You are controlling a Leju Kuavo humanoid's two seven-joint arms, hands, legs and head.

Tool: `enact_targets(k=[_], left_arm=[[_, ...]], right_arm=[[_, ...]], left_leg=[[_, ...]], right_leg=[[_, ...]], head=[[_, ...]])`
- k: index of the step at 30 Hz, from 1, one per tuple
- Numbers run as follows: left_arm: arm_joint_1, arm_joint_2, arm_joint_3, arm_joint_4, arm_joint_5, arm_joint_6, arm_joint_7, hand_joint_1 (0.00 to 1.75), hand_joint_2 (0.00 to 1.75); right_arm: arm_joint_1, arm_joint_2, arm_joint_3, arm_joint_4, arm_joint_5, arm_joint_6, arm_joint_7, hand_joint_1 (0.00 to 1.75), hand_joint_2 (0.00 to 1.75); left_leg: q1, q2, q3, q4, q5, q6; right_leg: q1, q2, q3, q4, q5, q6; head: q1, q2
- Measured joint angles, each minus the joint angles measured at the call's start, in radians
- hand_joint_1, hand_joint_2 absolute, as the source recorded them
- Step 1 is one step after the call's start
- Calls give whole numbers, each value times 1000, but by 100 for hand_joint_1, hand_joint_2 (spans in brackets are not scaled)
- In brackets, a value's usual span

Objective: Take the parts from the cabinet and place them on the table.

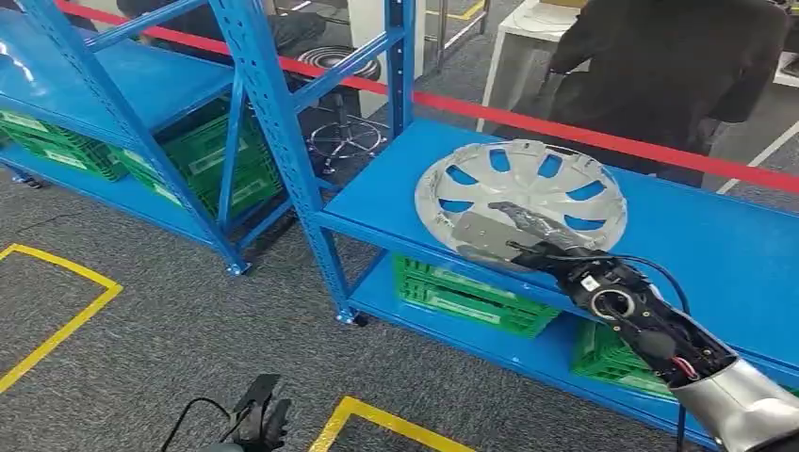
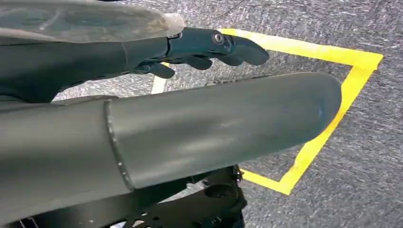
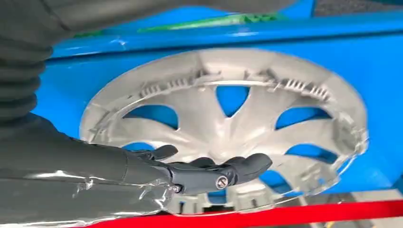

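A silver hubcap (image 1: 528, 184) with several blue-showing cutouts lies flat on the blue cabinet shelf (image 1: 697, 235). My right hand (image 1: 528, 231) reaches in over its near rim, fingers stretched out above the spokes and close together, with nothing in its grasp. Seen from the right wrist, the dark fingers (image 3: 209, 173) hover just over the hubcap (image 3: 228, 123), close to its edge. My left hand (image 1: 262, 414) hangs low by my side over the carpet, holding nothing, its fingers (image 2: 209, 47) extended.
Blue uprights (image 1: 273, 122) frame the shelf bays. Green crates (image 1: 471, 297) sit on the lower shelves. A red barrier tape (image 1: 528, 121) runs behind the cabinet, with a person in dark clothes (image 1: 660, 66) beyond it. Yellow tape (image 1: 66, 320) marks the grey carpet.
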Motion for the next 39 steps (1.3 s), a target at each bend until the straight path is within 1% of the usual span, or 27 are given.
enact_targets(k=[5, 15, 26, 39], left_arm=[[-2, -2, -3, 0, 0, -2, 4, 0, 0], [-5, -2, -5, 0, 0, -3, 10, 0, 0], [-6, -2, -14, 0, 0, -3, 10, 0, 0], [-7, -1, -26, 0, 7, -4, 10, 0, 0]], right_arm=[[-7, 20, 25, 16, -12, 21, -16, 0, 175], [-9, 42, 63, 62, -35, 25, -29, 0, 175], [-11, 44, 91, 89, -32, 10, -6, 0, 175], [-21, 44, 93, 112, -20, 11, 2, 0, 175]], left_leg=[[0, 0, 0, 0, 0, 0], [0, 0, 0, 0, 0, 0], [0, 0, 0, 0, 0, 0], [0, 0, 0, 0, 0, 0]], right_leg=[[0, 0, 0, 0, 0, 0], [0, 0, 0, 0, 0, 0], [0, 0, -1, 0, 0, 0], [0, 0, -1, 0, 0, 0]], head=[[0, 0], [0, 0], [0, 0], [0, 0]])
